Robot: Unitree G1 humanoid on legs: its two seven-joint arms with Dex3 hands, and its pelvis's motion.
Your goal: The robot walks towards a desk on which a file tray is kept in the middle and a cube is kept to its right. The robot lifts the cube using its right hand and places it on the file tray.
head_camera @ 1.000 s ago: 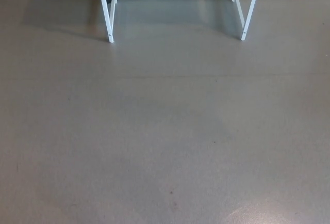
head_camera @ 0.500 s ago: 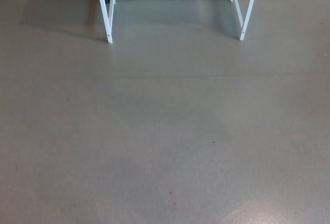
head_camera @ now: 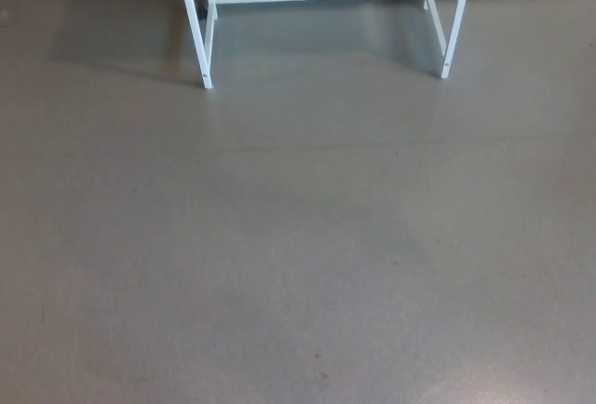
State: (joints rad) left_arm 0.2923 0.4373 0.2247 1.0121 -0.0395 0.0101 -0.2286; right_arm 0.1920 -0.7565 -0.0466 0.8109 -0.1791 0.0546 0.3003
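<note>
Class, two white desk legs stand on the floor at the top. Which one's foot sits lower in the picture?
The left desk leg: its foot ends lower than that of the right desk leg.

left hand: outside the picture | right hand: outside the picture | arms, wrists: no part showing (the head view looks down past the body) | pose, finger state: cannot be read here

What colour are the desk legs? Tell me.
White; the desk legs stand on the grey floor, seen best in the head view.
</note>
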